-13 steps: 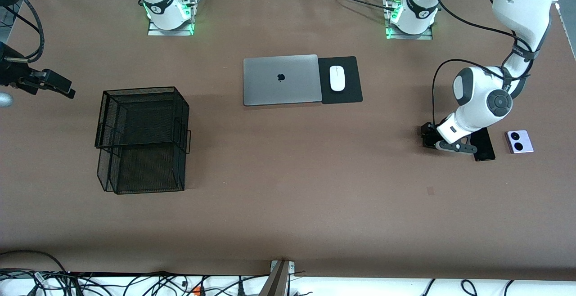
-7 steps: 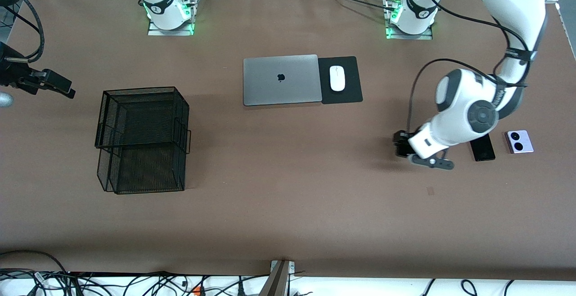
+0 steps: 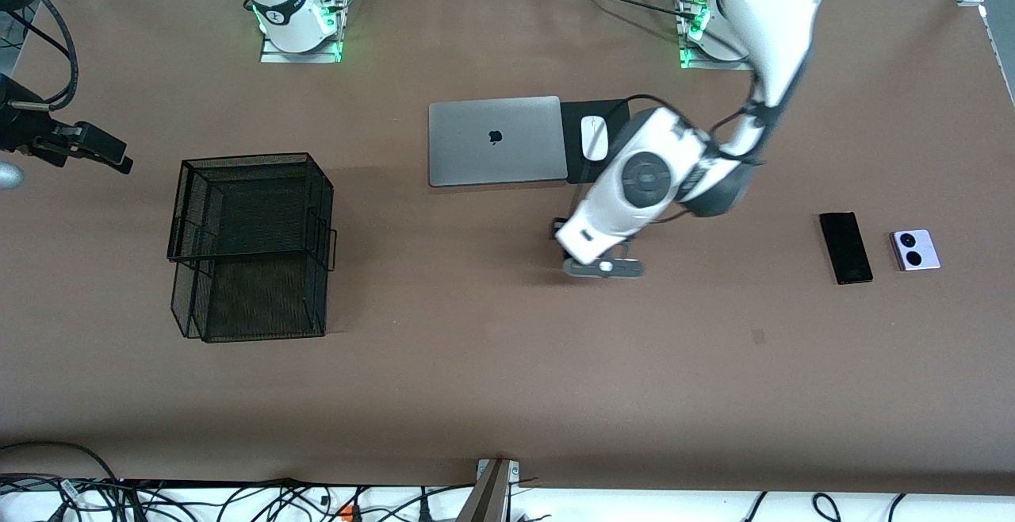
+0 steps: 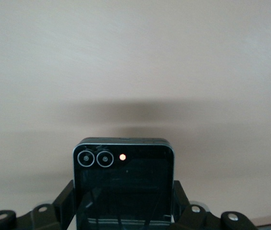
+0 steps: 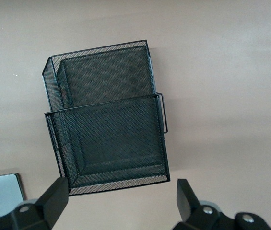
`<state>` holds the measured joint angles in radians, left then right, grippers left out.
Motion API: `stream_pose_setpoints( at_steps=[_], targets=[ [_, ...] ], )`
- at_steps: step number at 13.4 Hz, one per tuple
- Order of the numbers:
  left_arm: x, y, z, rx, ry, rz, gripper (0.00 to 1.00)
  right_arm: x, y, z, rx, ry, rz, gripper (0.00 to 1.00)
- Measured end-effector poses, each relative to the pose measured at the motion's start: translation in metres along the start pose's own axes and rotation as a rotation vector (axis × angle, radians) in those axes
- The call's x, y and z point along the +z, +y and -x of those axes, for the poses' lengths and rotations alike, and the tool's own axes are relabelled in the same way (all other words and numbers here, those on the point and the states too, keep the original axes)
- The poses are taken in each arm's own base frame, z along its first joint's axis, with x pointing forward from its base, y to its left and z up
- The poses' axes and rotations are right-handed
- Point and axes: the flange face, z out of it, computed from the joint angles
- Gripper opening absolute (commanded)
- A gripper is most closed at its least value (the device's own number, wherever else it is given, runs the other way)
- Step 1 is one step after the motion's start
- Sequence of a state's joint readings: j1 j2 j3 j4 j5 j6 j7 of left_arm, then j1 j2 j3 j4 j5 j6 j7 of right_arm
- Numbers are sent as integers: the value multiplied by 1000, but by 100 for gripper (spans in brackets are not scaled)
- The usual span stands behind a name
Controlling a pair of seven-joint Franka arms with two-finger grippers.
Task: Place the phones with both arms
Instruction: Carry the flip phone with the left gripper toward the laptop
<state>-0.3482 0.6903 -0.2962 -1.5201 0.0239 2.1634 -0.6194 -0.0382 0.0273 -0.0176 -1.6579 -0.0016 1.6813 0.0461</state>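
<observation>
My left gripper [image 3: 568, 246] hangs over the bare table mid-way along it, a little nearer the front camera than the laptop. In the left wrist view it [image 4: 123, 200] is shut on the small squarish black phone [image 4: 123, 184], which has two lenses. In the front view that phone is mostly hidden under the wrist. The long slim black phone [image 3: 845, 247] and the lilac-white phone [image 3: 916, 250] lie side by side toward the left arm's end. My right gripper [image 3: 107, 154] waits open and empty [image 5: 121, 196] at the right arm's end, above the table beside the basket.
A black wire-mesh basket [image 3: 317, 213] stands toward the right arm's end, and also shows in the right wrist view [image 5: 159, 129]. A closed silver laptop [image 3: 496, 140] and a white mouse [image 3: 594, 137] on a black pad [image 3: 622, 169] lie mid-table near the bases.
My left arm has swung from beside the slim black phone toward the table's middle, carrying the squarish black phone. The slim phone is now uncovered. The right arm has not moved.
</observation>
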Motion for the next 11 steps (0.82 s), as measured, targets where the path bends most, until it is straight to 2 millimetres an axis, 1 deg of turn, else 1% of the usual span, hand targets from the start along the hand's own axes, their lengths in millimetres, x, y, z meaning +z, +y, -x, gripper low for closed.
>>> stream_pose_setpoints(
  at_steps=[2,4,8,9,10,11],
  targets=[
    [27,26,0,-9,27,15,45,0,0,0,0,0,0,100],
    [50,44,2,-21,64,44,46,0,0,0,0,0,0,100],
    [100,63,18,-24,116,-5,48,0,0,0,0,0,0,100],
    [110,68,22,-33,134,-14,54,0,0,0,0,0,0,100],
    [110,72,24,-42,149,-21,83,0,0,0,0,0,0,100],
    [112,74,25,-46,156,-20,100,0,0,0,0,0,0,100]
  ],
)
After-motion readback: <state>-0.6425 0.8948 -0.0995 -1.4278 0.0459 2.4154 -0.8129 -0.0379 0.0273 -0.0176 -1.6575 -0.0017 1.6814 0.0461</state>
